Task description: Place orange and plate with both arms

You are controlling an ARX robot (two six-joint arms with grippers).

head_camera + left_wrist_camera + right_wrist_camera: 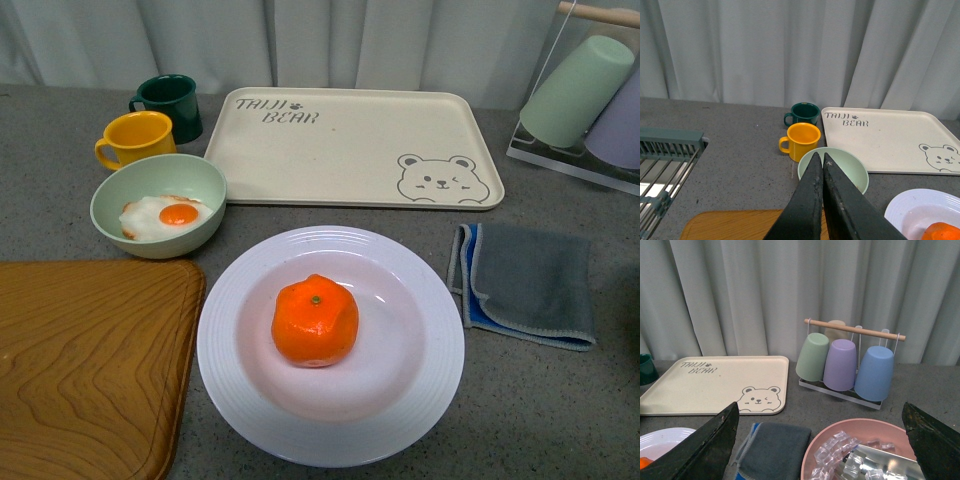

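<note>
Left gripper (820,156) closed; only front view shows whole orange (315,320) on plate (330,446).

Glossy plate (436,372) w/ dimpled orange (315,322); wood-grain board (80,370), matt cloth (530,285).

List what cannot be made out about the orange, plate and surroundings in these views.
Left wrist view: orange and plate cut off by the frame corner.
Left wrist view: shut left hand hides the pale green bowl's contents.
Right wrist view: pink bowl cut by bottom edge; metal item among ice unidentifiable.
</note>
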